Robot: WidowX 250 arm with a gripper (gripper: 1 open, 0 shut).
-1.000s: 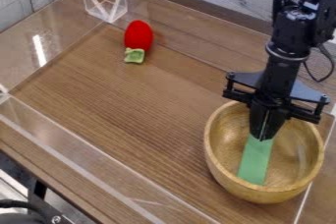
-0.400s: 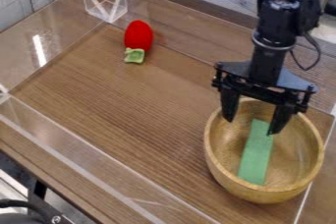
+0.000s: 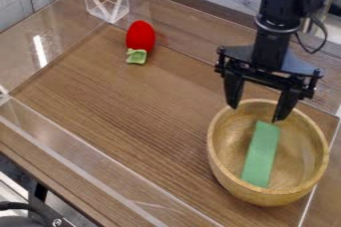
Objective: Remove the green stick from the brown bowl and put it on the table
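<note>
The green stick lies flat inside the brown bowl at the right front of the table, its long side running front to back. My gripper hangs just above the bowl's far rim, jaws wide open and empty, one fingertip to each side of the stick's far end. Nothing touches the stick.
A red strawberry-like toy with a green end lies at the back centre of the table. Clear acrylic walls run along the table edges, with a folded clear piece at the back left corner.
The gripper was down in the bowl, closed at the green stick; it has opened wide and risen above the rim. The stick stays in the bowl.
</note>
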